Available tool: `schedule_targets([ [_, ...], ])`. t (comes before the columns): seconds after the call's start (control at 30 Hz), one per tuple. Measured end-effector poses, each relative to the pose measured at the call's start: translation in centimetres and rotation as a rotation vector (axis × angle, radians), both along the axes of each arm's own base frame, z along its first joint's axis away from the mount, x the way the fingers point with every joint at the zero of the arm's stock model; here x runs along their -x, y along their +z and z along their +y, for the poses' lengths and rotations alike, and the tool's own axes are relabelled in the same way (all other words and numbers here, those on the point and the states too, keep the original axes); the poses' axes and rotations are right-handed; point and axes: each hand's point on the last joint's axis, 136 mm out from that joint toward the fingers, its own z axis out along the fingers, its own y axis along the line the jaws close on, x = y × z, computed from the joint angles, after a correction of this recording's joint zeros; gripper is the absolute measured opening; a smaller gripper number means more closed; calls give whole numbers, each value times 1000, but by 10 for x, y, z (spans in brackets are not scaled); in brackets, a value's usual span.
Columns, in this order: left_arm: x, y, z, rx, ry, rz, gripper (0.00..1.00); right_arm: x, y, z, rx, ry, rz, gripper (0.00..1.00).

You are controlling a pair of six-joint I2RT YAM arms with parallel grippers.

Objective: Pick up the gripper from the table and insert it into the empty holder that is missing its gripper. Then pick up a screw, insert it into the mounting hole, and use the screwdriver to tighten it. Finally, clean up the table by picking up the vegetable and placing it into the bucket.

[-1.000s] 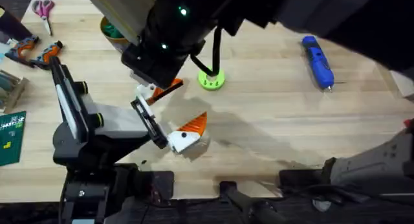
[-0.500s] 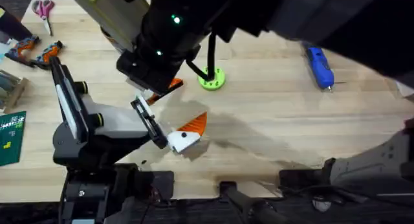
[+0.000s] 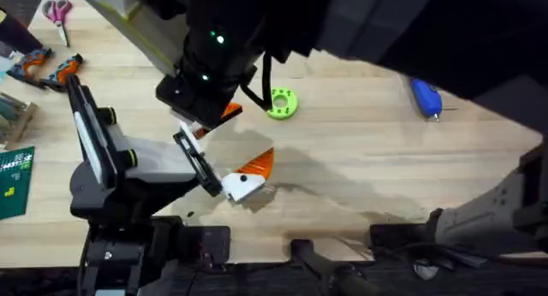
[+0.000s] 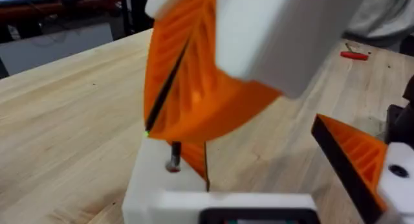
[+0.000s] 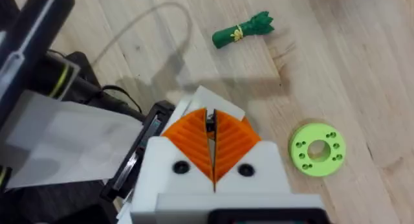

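Orange ribbed plastic wedge, the gripper (image 3: pixel 257 165), sits on the white holder (image 3: pixel 242 186), just beside the green holed disc (image 3: pixel 281 103). Judged light, rigid, ribs giving purchase. Right gripper (image 5: pixel 211 141) pads pressed together; left gripper (image 4: pixel 194 169) fingers: cannot tell.

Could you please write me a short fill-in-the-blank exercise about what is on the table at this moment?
1. The round disc with holes is ___.
2. The screwdriver lying on the table is ___.
3. The right hand pinches the screw between its ___ pads.
4. The scissors have ___ handles.

Missing words: green; blue; orange; pink.
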Motion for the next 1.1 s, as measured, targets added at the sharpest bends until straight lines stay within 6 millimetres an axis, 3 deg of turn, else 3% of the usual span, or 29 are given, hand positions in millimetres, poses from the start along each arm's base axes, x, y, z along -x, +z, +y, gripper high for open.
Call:
schedule_targets([
  [1.1, 0, 0, 0, 0, 0, 0, 986, -3, 0, -2, 10, -11, -16, 6],
])
